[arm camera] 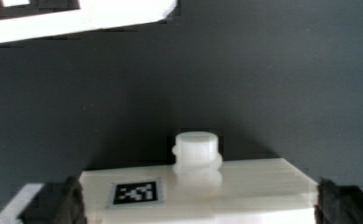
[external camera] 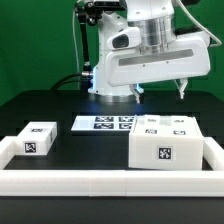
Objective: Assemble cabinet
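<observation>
The cabinet [external camera: 165,145] sits by the front edge of the worktop [external camera: 55,105], toward the exterior view's right corner. The tool [external camera: 158,93] hangs above it, jaws wide. It should descend centred, straddle the peg [arm camera: 196,155] evenly, and close only once square.

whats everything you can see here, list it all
large white boxy plastic cabinet body: 1, white with black-and-white tags, exterior view's right, below the gripper
small white plastic block: 1, white with tags, exterior view's left, near the rail
short white round peg: 1, white, upright on a tagged white face in the wrist view
marker board: 1, white with tags, flat on the table between the two
long low white rail: 1, white, along the front and both sides
black table: 1, black, under everything
white robot arm: 1, white, at the back
gripper: 1, open, holding nothing
</observation>
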You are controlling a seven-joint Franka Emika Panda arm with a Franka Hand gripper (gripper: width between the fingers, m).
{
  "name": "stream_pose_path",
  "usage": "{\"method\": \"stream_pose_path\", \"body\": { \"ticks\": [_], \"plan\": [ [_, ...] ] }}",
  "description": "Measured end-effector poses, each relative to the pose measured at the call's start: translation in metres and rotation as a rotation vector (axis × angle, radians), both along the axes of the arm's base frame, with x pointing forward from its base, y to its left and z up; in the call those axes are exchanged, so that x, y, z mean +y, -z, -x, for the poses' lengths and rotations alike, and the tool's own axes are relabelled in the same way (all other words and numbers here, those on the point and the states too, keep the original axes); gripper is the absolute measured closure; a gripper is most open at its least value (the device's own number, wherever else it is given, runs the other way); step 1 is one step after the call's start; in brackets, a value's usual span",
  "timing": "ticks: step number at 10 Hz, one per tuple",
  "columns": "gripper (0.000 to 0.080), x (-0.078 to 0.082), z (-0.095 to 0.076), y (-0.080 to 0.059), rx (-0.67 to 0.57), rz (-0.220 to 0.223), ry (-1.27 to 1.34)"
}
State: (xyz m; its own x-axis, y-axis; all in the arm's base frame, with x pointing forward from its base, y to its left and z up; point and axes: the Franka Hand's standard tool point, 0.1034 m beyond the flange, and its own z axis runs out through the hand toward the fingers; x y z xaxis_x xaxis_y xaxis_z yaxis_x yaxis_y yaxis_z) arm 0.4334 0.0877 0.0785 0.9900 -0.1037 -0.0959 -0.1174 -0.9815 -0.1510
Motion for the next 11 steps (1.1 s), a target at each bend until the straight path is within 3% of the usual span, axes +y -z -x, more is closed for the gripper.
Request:
{"method": "stream_pose_path", "body": {
  "ticks": [1, 3, 8, 9, 11],
  "plan": [
    [0.0151, 0.0, 0.001, 0.001, 0.001, 0.0, 0.01],
    [0.0151, -0.008, 0.005, 0.012, -0.142, 0.022, 0.091],
    [0.0151, 0.021, 0.006, 0.021, -0.451, 0.025, 0.145],
    [0.0151, 0.023, 0.018, 0.039, -0.39, 0.028, 0.122],
    [0.0151, 0.022, 0.019, 0.053, -0.351, 0.031, 0.088]
  ]
}}
